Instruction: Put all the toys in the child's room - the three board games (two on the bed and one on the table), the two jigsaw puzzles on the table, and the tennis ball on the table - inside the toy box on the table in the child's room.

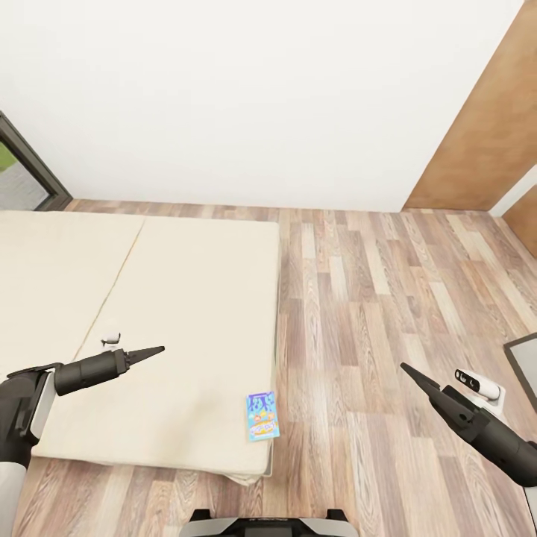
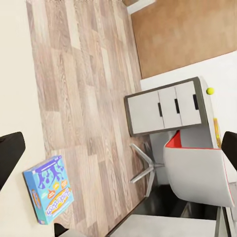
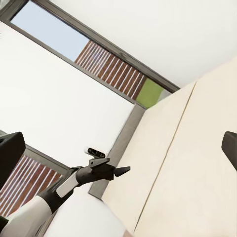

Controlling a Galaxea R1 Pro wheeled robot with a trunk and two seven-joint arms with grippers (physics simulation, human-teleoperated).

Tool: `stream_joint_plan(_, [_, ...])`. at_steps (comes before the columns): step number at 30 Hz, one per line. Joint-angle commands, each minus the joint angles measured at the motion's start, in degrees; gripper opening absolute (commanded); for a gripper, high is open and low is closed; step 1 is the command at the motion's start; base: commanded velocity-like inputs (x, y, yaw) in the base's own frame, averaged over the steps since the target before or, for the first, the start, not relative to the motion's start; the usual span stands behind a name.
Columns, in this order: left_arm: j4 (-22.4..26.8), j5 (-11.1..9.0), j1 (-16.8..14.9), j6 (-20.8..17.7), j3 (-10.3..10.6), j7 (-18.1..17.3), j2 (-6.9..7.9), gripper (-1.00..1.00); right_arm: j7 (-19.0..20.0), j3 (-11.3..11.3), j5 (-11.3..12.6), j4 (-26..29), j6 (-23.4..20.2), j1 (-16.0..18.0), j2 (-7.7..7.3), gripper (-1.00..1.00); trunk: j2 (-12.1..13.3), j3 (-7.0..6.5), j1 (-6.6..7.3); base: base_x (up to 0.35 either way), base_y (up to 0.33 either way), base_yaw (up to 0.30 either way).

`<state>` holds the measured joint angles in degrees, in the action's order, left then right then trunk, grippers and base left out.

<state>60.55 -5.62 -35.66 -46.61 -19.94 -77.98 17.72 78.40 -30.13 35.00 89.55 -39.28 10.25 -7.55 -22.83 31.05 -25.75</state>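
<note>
The large low bed with its plain beige mattress (image 1: 149,298) lies under and ahead of the left end effector (image 1: 153,350), beside wood-plank floor (image 1: 388,313) and a plain white wall (image 1: 261,97). In the left wrist view a pale table (image 2: 210,126) with grey-fronted drawers (image 2: 168,108) stands across the floor from the bed, a white shell chair with red edging (image 2: 197,173) drawn up to it. One small flat blue board game with cartoon print (image 1: 262,416) rests near the mattress corner, well to the right of the left end effector and apart from it. A small yellow-green tennis ball (image 2: 210,91) sits on the table. The left end effector's fingers are wide apart, empty; the right end effector (image 1: 409,371) likewise, over the floor.
</note>
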Motion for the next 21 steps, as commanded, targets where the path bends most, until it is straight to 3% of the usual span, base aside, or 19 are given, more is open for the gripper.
stream_joint_plan(1, [0.00, -0.09, -0.03, -0.59, -0.01, -0.14, 0.00, 1.00, 0.08, -0.02, 0.16, 0.01, -0.53, 0.03, -0.01, 1.00, -0.08, -0.02, -0.03, 0.000, 0.000, 0.000])
stream_joint_plan(21, [0.00, -0.09, -0.03, -0.59, -0.02, -0.20, 0.00, 1.00, 0.09, -0.02, 0.16, 0.01, 0.83, 0.03, -0.01, 1.00, -0.08, -1.92, -0.03, 0.000, 0.000, 0.000])
